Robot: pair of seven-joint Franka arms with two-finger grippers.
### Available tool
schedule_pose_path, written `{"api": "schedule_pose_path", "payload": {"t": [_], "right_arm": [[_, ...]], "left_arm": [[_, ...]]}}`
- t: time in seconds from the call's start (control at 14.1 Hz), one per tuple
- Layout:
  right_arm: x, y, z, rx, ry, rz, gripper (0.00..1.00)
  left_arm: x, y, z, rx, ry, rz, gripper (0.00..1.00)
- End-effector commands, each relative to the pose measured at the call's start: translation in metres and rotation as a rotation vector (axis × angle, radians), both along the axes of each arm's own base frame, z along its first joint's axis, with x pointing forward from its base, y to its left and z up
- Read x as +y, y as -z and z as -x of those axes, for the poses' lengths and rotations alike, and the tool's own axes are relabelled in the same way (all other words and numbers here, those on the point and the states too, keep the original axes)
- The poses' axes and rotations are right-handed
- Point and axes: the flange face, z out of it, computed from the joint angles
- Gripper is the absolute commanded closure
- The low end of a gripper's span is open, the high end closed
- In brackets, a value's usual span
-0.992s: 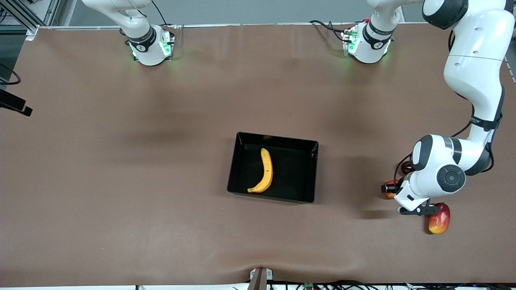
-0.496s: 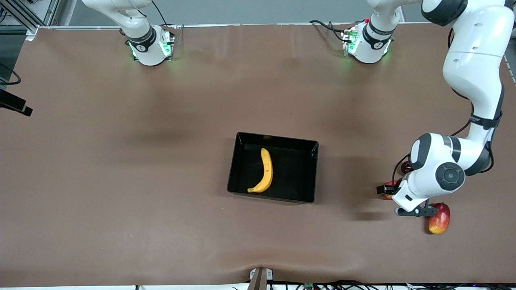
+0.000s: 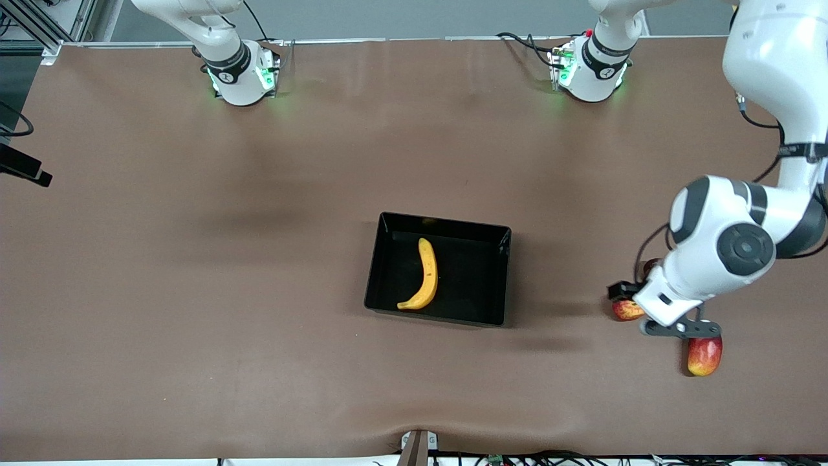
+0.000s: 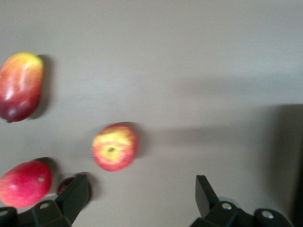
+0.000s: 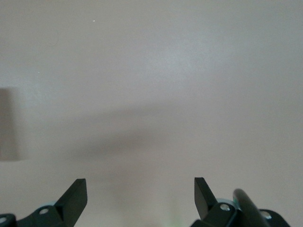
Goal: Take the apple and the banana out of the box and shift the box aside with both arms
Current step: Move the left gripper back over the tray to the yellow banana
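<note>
Left pincer (image 4: pixel 137 198) has risen, fingers apart, leaving apple (image 4: pixel 115 146) on desk (image 3: pixel 194 291); banana (image 3: pixel 424 275) remains in box (image 3: pixel 498 272); right pincer (image 5: pixel 139 198) waits, fingers apart

Apple (image 4: pixel 115 146): small, red with yellow streaks, resting on the bare table toward the left arm's end, outside the box.
Banana (image 3: pixel 424 275): yellow, curved, lying inside the box.
Box (image 3: pixel 479 272): shallow black tray, mid-table.

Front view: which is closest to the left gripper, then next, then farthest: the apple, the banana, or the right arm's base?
From the left gripper:
1. Apple, on the table right beside it.
2. Banana, inside the black box mid-table.
3. Right arm's base, at the table's top edge.
</note>
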Motion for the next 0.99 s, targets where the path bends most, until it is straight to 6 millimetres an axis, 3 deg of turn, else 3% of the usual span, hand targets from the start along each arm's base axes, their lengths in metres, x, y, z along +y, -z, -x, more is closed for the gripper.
{"api": "schedule_pose_path", "payload": {"t": [0.0, 0.14, 0.42, 0.64, 0.78, 0.92], "right_arm": [[-0.004, -0.002, 0.000, -0.009, 0.000, -0.014, 0.00], [-0.004, -0.001, 0.000, -0.007, 0.000, -0.016, 0.00], [-0.005, 0.004, -0.005, -0.001, -0.004, -0.001, 0.00], [-0.002, 0.012, -0.009, 0.013, -0.007, -0.003, 0.00], [-0.001, 0.031, -0.019, 0.046, -0.012, 0.001, 0.00], [-0.002, 0.034, -0.020, 0.049, -0.010, -0.002, 0.00]], "left_arm": [[-0.060, -0.010, 0.019, 0.000, -0.017, 0.033, 0.00], [-0.128, -0.010, 0.038, -0.010, -0.098, 0.051, 0.00], [-0.244, 0.023, 0.073, -0.002, -0.168, 0.054, 0.00], [-0.298, 0.062, 0.091, -0.044, -0.183, 0.071, 0.00], [-0.326, 0.088, 0.101, -0.083, -0.154, 0.116, 0.00], [-0.347, 0.114, 0.112, -0.111, -0.124, 0.119, 0.00]]}}
